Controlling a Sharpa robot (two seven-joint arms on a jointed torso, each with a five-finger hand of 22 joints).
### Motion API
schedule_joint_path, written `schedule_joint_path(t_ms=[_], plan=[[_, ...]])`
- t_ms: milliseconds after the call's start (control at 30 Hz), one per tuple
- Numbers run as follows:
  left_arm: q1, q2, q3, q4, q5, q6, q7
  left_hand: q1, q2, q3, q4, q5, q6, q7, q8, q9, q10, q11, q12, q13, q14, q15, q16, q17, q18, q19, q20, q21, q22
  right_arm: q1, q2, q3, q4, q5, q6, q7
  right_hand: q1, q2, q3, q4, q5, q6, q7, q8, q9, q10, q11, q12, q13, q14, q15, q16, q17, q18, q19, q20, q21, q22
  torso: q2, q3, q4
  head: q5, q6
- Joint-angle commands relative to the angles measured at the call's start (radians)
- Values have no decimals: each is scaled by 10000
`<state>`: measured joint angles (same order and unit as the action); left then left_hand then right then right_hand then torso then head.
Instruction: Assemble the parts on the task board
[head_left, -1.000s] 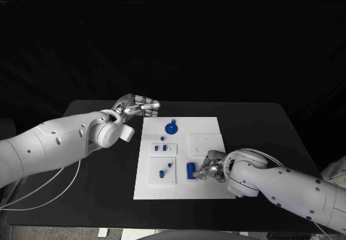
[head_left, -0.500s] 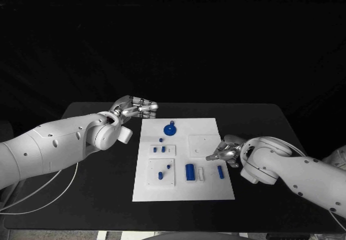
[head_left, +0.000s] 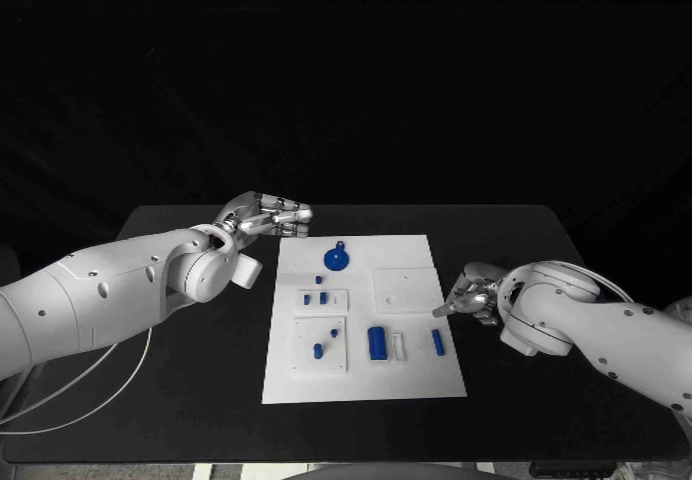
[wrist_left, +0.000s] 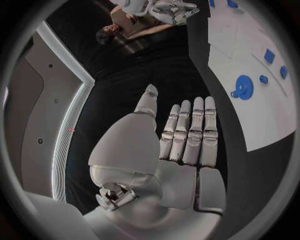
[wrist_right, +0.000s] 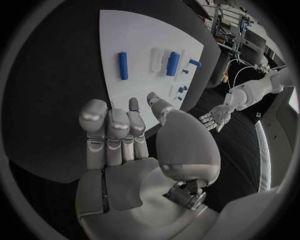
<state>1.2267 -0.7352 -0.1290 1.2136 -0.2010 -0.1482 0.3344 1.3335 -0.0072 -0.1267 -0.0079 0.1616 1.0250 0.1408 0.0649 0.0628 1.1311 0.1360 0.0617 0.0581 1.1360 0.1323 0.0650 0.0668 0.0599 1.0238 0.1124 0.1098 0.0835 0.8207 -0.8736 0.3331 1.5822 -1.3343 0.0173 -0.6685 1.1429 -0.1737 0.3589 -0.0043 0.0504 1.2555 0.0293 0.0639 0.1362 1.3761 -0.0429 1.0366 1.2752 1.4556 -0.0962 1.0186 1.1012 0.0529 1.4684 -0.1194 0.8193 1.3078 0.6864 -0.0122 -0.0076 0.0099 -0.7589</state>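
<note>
On the black table (head_left: 188, 370) the white task board (head_left: 418, 380) is laid with blue parts (head_left: 378, 343) on it. The left hand (head_left: 267, 215) is kept off its far corner, fingers extended, nothing held. The right hand (head_left: 472, 297) is seen at its right edge, open and empty.

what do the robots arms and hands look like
Both arms are smooth, rounded white shells with small dark dots. The left arm trails thin white cables; a thin cable loops by the right arm. The left hand and right hand are silver metal with segmented fingers.
</note>
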Motion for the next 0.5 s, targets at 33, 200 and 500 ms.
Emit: schedule_joint_path(t_ms=[33,200,500], plan=[[5,16,4,37,-19,-1,137,-31,27,-10,23,-12,27,26,-8,7,-14,-44,-2,5,-25,-19,-30,5,29,39,44,67,-10,-58,75,-61,10,-898,832,-293,25,2,-45,7,-20,65,19,12,57,20,-44,-1,16,37,-26,34,14,-84,284,-38,58,1022,0,-7,10,-13,-9],[5,12,2,65,-19,9,135,-31,27,-10,23,-12,27,26,-8,7,-14,-44,-2,5,-25,-19,-30,5,29,39,44,67,-10,-150,233,-248,-35,-1429,952,-411,-30,-44,-72,134,-21,27,16,7,304,24,-49,-23,27,42,-25,43,34,-98,278,-41,61,1018,2,-14,23,-28,-35],[5,-10,-2,95,-19,12,132,-31,27,-10,23,-12,27,26,-8,7,-14,-44,-2,5,-25,-19,-30,5,29,39,44,67,-10,-298,416,-545,-200,-2117,1283,-535,-167,-92,-154,369,-21,13,15,9,447,23,-54,-51,27,44,-22,33,34,-108,274,-38,64,1017,-2,-25,19,-17,-79]])
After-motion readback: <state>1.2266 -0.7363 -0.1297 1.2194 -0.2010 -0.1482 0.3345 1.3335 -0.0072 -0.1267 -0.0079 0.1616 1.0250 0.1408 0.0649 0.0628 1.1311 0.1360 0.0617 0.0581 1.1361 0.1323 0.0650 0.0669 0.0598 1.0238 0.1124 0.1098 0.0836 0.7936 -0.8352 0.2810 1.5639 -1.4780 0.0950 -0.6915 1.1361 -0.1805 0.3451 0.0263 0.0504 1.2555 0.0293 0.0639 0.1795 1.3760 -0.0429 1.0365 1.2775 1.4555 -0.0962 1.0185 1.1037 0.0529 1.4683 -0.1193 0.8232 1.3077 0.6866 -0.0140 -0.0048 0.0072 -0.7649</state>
